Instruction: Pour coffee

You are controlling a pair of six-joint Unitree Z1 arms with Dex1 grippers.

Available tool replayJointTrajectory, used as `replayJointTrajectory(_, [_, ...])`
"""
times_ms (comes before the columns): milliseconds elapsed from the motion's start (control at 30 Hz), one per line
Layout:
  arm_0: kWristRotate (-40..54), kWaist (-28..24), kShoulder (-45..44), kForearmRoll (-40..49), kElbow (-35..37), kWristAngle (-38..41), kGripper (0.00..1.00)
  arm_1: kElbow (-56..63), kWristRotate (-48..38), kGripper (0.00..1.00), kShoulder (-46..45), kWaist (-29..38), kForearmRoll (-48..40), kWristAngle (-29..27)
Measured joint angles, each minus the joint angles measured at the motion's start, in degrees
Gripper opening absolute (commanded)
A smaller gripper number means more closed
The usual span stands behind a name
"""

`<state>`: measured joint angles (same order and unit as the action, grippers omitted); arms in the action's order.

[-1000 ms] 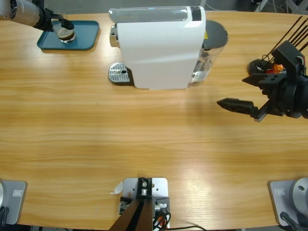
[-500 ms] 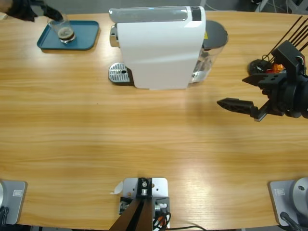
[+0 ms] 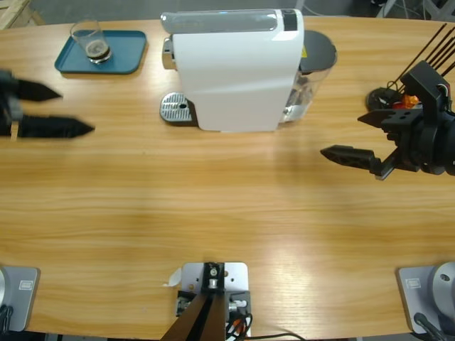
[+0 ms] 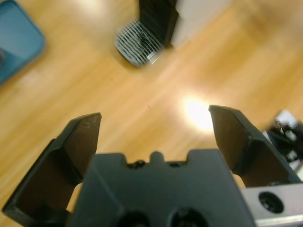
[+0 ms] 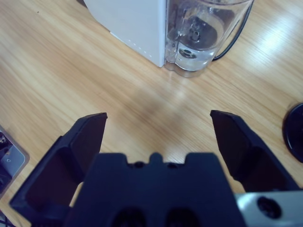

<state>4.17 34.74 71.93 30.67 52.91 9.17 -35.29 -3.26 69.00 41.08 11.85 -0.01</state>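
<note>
A clear glass (image 3: 91,41) stands upright on the teal tray (image 3: 124,60) at the table's far left, with a shallow layer of dark coffee (image 3: 97,52) in its bottom. My left gripper (image 3: 75,110) hovers open over the table's left edge, nearer than the tray and apart from the glass. Its wrist view shows the open left gripper (image 4: 154,118) above bare wood, with the tray (image 4: 19,38) and the drip grate (image 4: 138,35) beyond. At the right side, the right gripper (image 3: 340,135) is open and empty, pointing at the machine.
The white coffee machine (image 3: 234,71) stands at the back middle, its round metal drip grate (image 3: 176,109) in front-left and its transparent water tank (image 5: 203,33) at its right end. Black cable clutter (image 3: 387,99) lies by the right arm.
The left gripper let go of the glass on the tray and drew back toward the table's left edge, jaws now open. The right arm has not moved.
</note>
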Motion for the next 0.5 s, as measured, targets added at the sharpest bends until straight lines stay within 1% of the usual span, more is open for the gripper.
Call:
replayJointTrajectory(67, [0.0, 0.4, -1.1, -0.1, -2.6, 2.8, 0.982, 0.0, 0.0, 0.987, 0.2, 0.0, 0.0, 0.0])
replayJointTrajectory(167, [0.8, 2.5, -1.8, -1.9, -5.1, 4.3, 0.987, 0.0, 0.0, 0.987, 1.0, 0.0, 0.0, 0.0])
replayJointTrajectory(267, [5.9, 3.9, -1.8, -4.2, -7.3, 4.5, 0.987, 0.0, 0.0, 0.987, 2.2, 0.0, 0.0, 0.0])
replayJointTrajectory(400, [8.2, 4.4, -2.0, -10.5, -12.0, 1.5, 0.980, 0.0, 0.0, 0.982, 2.6, 0.0, 0.0, 0.0])
replayJointTrajectory(500, [8.4, 4.5, -1.7, -13.6, -13.5, -1.0, 0.968, 0.0, 0.0, 0.982, 2.6, 0.0, 0.0, 0.1])
